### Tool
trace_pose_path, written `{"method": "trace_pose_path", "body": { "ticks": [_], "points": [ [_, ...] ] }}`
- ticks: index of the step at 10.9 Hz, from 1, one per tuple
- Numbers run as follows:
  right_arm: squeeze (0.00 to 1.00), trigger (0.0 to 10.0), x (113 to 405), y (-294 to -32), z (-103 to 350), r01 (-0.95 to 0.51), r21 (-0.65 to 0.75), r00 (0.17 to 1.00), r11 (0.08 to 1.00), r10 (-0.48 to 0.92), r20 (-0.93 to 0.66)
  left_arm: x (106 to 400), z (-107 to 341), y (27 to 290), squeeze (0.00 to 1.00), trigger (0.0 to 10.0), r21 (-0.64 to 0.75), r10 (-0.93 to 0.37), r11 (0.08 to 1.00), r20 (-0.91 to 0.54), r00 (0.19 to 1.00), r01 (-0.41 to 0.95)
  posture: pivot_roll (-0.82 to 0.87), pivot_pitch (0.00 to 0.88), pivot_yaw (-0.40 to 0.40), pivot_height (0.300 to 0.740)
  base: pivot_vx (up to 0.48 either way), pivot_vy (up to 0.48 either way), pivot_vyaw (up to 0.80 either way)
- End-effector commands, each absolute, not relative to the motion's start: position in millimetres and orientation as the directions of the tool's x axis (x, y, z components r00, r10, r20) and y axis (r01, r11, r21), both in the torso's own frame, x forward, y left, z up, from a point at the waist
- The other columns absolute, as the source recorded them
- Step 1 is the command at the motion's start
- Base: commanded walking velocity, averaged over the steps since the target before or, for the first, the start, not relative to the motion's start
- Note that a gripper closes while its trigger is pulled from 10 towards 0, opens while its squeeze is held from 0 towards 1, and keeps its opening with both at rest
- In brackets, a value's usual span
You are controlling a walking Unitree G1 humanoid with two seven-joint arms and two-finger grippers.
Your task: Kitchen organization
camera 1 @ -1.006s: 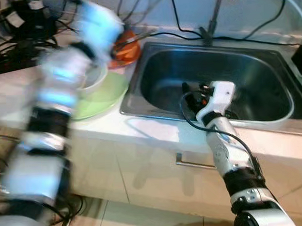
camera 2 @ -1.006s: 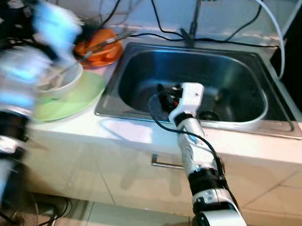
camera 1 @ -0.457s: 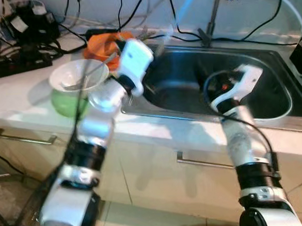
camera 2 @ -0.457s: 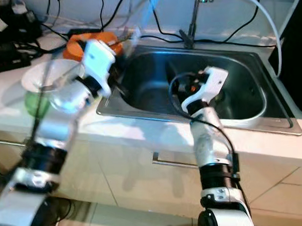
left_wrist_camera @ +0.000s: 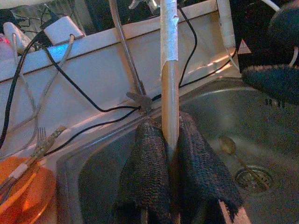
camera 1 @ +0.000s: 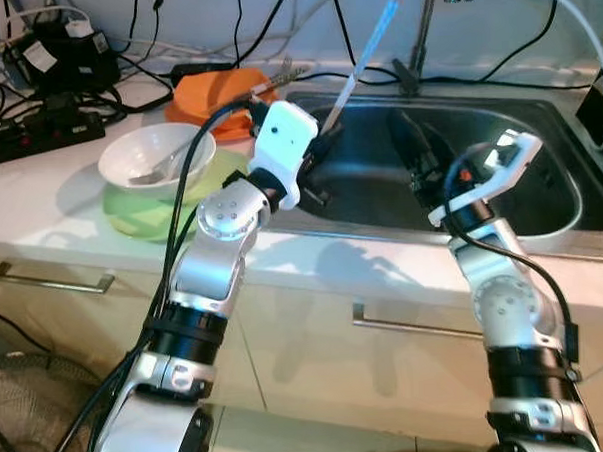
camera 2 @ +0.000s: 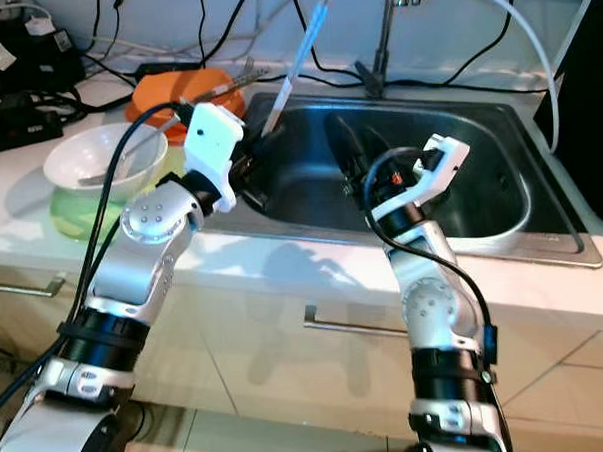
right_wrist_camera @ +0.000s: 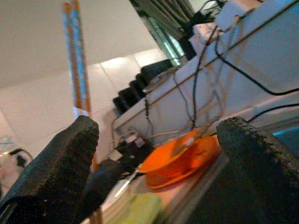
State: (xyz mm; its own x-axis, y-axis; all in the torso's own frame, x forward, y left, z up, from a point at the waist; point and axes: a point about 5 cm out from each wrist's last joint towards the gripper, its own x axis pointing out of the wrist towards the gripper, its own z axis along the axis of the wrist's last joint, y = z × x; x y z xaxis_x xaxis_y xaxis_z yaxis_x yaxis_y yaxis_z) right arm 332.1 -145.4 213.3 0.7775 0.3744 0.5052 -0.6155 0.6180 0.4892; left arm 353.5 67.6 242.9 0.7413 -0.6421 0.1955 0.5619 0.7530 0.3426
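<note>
My left gripper (camera 1: 315,153) is shut on a pair of long wooden chopsticks (camera 1: 364,58) and holds them upright and tilted over the left part of the steel sink (camera 1: 557,237). In the left wrist view both black fingers (left_wrist_camera: 147,163) clamp the chopsticks (left_wrist_camera: 169,70), whose upper half wears a paper sleeve. My right gripper (camera 1: 419,156) hangs open above the middle of the sink, a little to the right of the chopsticks, with nothing between its fingers (right_wrist_camera: 51,158). A spoon (left_wrist_camera: 231,149) lies on the sink floor near the drain (left_wrist_camera: 252,176).
On the counter left of the sink a white bowl (camera 1: 156,157) with a fork sits on a green plate (camera 1: 146,211). Behind it is an orange plate (camera 1: 216,95) carrying a fork. The faucet (camera 1: 423,30) rises at the sink's back edge. Cables and power strips (camera 1: 37,127) crowd the back left.
My left arm has swung from the bowl over to the sink's left edge and now holds the chopsticks up. My right gripper has risen from the sink floor.
</note>
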Motion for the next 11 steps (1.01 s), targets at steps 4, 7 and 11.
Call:
{"method": "trace_pose_path", "body": {
  "ticks": [4,7,11],
  "points": [
    [0.00,10.0,326,-131,221,-0.675,0.496,0.731,0.545,0.409,0.545,331,220,48,0.00,10.0,0.378,-0.799,0.566,0.034,0.600,0.732,0.13,0.000,0.052,0.740,0.000,0.000,0.00],
    [0.00,10.0,326,-130,221,-0.668,0.514,0.739,0.538,0.404,0.539,327,216,50,0.00,10.0,0.366,-0.808,0.549,0.003,0.589,0.752,0.13,0.016,0.052,0.740,0.000,0.000,0.00],
    [0.00,0.0,327,-129,218,-0.653,0.537,0.754,0.534,0.390,0.529,329,216,57,0.00,10.0,0.362,-0.788,0.570,-0.013,0.615,0.738,0.14,0.037,0.051,0.740,0.000,0.000,0.00]
  ]
}}
